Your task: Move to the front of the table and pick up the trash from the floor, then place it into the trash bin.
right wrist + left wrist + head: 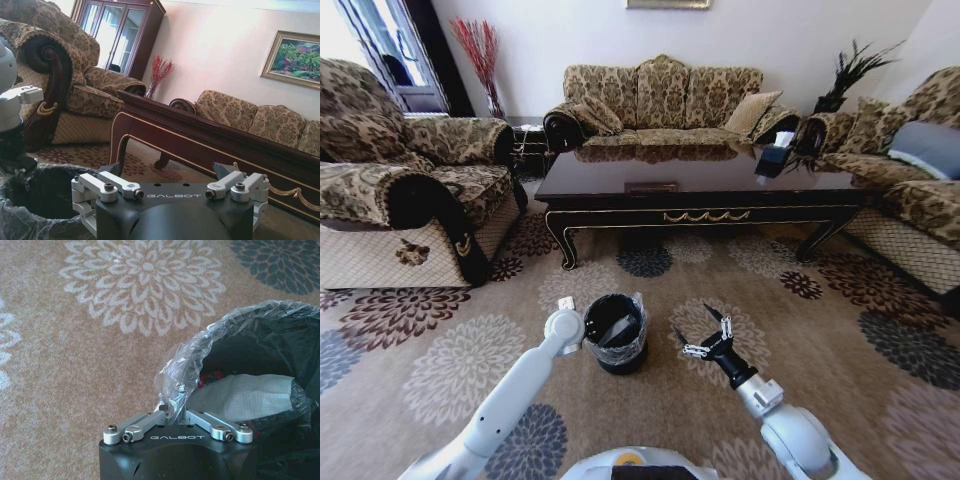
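While the robot faces the table, each line below gives one thing as it stands.

Table (pixel 700 190): long, dark and glossy with gold trim, standing across the far side of the carpet, well apart from the bin.
Bin (pixel 614 335): small, round and black, lined with a crinkled clear bag, standing on the carpet between the two arms.
Trash (pixel 240 395): a flat white piece lies inside the bin, with something red just beside it under the bag's edge.
Floor (pixel 450 370): beige carpet with large flower medallions.
Left gripper (pixel 178 405): at the bin's rim on the robot's left side, fingers drawn together on a fold of the clear bag liner.
Right gripper (pixel 705 335): just to the right of the bin, off the carpet, fingers spread wide with nothing in them.
Sofas: patterned, ringing the table on three sides.
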Tool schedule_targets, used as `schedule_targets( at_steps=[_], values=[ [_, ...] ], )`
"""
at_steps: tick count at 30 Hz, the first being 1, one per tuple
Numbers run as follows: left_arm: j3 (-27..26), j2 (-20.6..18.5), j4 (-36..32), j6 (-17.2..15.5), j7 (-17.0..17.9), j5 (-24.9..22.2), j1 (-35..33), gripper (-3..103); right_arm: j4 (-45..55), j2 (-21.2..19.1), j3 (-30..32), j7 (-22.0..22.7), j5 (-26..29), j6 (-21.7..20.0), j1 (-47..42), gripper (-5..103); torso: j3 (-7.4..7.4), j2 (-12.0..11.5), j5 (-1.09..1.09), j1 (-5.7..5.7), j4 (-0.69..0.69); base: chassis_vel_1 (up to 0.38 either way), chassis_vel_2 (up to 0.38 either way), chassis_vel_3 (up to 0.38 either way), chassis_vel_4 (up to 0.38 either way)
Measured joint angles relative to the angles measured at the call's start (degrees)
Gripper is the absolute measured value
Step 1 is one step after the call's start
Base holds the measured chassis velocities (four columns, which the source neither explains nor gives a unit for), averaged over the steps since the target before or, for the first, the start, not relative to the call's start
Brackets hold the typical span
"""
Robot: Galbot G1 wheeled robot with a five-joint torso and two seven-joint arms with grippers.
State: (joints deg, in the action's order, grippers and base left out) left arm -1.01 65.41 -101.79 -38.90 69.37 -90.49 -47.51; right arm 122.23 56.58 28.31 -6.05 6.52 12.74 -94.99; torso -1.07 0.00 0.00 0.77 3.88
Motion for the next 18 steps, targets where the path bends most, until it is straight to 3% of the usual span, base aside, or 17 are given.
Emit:
schedule_targets(
  at_steps=[6,8,10,17,18],
  values=[
    [-0.1,0.2,-0.2,0.0,-0.6,0.0,0.1,-3,0.2,-0.1,0.0,0.0,0.0,0.0,-0.5,100,0.01,0.0,0.0,0.0,0.0,0.0,0.0,0.0,0.0],
    [-0.3,0.2,-0.5,-0.1,-1.5,0.7,0.1,7,0.2,0.0,0.1,0.0,-0.1,-0.1,-0.6,100,0.0,0.0,0.0,0.0,0.01,0.0,0.0,0.0,0.0],
    [-0.4,0.2,-0.9,-0.1,-2.3,1.5,0.0,7,0.2,0.2,0.1,0.0,-0.1,-0.1,-0.7,100,0.01,0.0,0.01,0.0,0.0,0.0,0.0,0.0,0.0],
    [-0.9,-1.1,-5.0,-0.1,-5.7,5.4,-0.9,40,-0.3,1.0,0.0,0.2,-0.3,-0.1,-0.9,100,0.01,0.0,0.0,0.0,0.01,0.0,0.0,0.0,0.0],
    [-0.9,-1.1,-5.0,-0.1,-5.7,5.4,-0.9,40,-0.3,1.0,0.0,0.2,-0.3,-0.1,-0.9,100,0.01,0.0,0.0,0.0,0.01,0.0,0.0,0.0,0.0]
  ],
)
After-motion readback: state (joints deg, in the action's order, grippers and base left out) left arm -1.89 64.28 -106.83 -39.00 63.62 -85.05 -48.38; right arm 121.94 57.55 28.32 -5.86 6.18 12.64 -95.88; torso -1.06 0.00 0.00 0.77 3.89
